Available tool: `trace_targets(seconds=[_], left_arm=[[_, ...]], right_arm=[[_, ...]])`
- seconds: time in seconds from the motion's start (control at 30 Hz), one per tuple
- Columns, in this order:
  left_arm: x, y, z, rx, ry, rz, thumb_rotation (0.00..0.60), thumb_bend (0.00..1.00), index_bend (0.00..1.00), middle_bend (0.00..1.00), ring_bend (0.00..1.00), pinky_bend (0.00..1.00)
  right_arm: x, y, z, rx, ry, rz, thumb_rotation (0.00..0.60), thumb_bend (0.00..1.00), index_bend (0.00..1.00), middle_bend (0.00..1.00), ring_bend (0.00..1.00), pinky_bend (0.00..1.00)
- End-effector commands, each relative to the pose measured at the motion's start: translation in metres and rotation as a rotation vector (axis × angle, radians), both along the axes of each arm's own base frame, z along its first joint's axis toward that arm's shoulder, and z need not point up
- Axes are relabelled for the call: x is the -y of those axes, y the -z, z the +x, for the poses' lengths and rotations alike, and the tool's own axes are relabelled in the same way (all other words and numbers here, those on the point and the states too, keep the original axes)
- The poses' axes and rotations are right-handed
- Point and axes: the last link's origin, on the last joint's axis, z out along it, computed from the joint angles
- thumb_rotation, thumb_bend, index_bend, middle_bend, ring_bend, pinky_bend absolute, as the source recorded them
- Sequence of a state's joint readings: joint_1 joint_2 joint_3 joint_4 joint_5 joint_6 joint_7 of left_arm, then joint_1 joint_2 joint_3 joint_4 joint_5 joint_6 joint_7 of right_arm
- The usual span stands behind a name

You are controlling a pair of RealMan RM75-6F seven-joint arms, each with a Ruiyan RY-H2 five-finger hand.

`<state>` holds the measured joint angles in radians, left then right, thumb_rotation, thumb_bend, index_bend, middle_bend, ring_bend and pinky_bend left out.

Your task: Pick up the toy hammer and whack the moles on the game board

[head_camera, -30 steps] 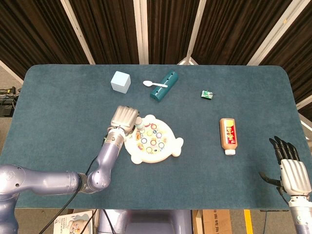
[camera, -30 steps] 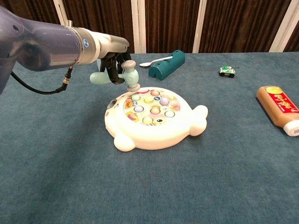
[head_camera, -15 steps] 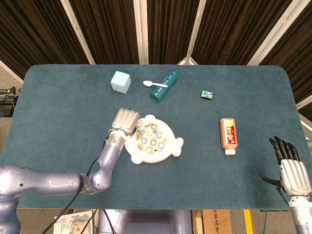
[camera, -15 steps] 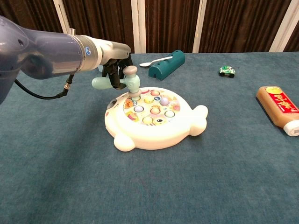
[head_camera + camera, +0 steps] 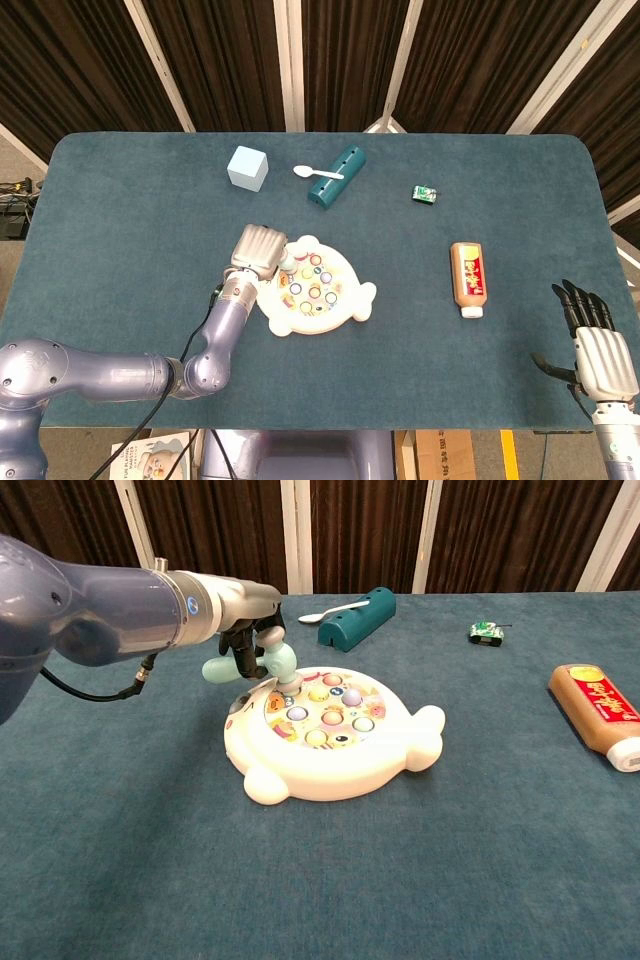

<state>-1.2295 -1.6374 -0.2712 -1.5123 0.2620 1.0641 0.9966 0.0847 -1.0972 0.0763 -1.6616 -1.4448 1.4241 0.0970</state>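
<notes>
A white round game board point(image 5: 330, 770) point(image 5: 345, 310) with several coloured moles sits mid-table. My left hand point(image 5: 245, 645) point(image 5: 256, 249) grips a pale teal toy hammer point(image 5: 268, 663) by its handle, at the board's back left edge. The hammer's head point(image 5: 290, 683) is down on a mole at the board's far left. In the head view the hammer head point(image 5: 285, 262) shows just right of the hand. My right hand point(image 5: 592, 338) hangs open at the table's near right edge, far from the board, holding nothing.
A brown bottle point(image 5: 600, 712) point(image 5: 467, 278) lies to the right of the board. Behind the board lie a teal holder point(image 5: 357, 619) with a white spoon point(image 5: 316, 173), a pale blue cube point(image 5: 247, 167) and a small green toy car point(image 5: 486, 632).
My left hand has swung the hammer down and slightly right. Its head has dropped from above the board's left edge onto a mole. The right hand has stayed still.
</notes>
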Motion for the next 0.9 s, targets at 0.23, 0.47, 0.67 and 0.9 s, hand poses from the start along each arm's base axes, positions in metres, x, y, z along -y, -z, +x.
trace_targets(seconds=[0.23, 0.47, 0.67, 0.9], left_arm=[[0.001, -0.006, 0.017, 0.049, 0.019, 0.003, 0.600, 0.74, 0.62, 0.47, 0.35, 0.44], [0.001, -0.002, 0.027, 0.047, 0.026, -0.007, 0.600, 0.74, 0.62, 0.47, 0.35, 0.44], [-0.001, 0.000, 0.034, 0.029, 0.030, -0.009, 0.600, 0.74, 0.62, 0.47, 0.35, 0.44], [0.001, 0.004, 0.036, -0.008, 0.027, -0.022, 0.600, 0.74, 0.62, 0.47, 0.35, 0.44]], right_arm=[[0.000, 0.000, 0.000, 0.002, -0.001, 0.001, 0.600, 0.19, 0.00, 0.00, 0.00, 0.00], [0.000, 0.000, 0.000, 0.005, 0.002, 0.000, 0.600, 0.19, 0.00, 0.00, 0.00, 0.00], [0.000, 0.000, 0.000, 0.011, 0.005, -0.001, 0.600, 0.19, 0.00, 0.00, 0.00, 0.00], [0.000, -0.001, 0.000, 0.016, 0.003, -0.001, 0.600, 0.19, 0.00, 0.00, 0.00, 0.00]])
